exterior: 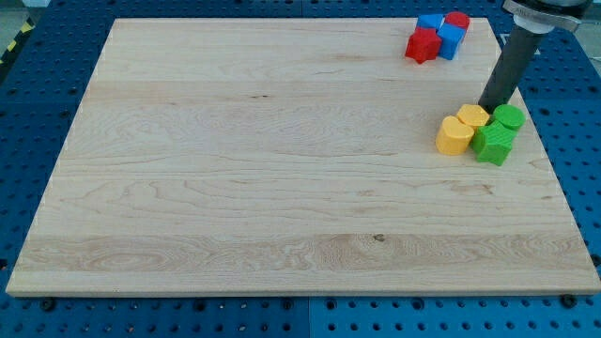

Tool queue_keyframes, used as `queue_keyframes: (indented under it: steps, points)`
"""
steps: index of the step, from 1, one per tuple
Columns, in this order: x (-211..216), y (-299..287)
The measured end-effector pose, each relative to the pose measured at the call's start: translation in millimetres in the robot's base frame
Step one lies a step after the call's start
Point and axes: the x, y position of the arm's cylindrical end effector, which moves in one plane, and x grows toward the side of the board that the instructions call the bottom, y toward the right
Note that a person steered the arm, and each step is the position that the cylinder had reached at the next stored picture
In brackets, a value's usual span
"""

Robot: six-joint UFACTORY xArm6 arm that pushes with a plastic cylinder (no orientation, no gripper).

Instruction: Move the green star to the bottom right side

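The green star (492, 144) lies near the board's right edge, about mid-height in the view. It touches a green round block (508, 117) above it, a yellow hexagon-like block (472, 116) at its upper left, and a yellow heart-shaped block (454, 135) on its left. My tip (489, 105) stands just above this cluster, right behind the upper yellow block and the green round block, about 40 px above the star.
At the view's top right sit two red blocks (423, 45) (457, 21) and two blue blocks (430, 23) (451, 40), bunched together. The wooden board (282, 188) rests on a blue perforated table; its right edge runs close to the green blocks.
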Motion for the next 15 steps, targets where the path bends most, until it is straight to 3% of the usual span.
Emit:
queue_keyframes:
  steps: [2, 4, 5, 12, 15]
  points:
    - [8, 10]
    - [8, 70]
    - [8, 72]
    - [51, -10]
    - [58, -72]
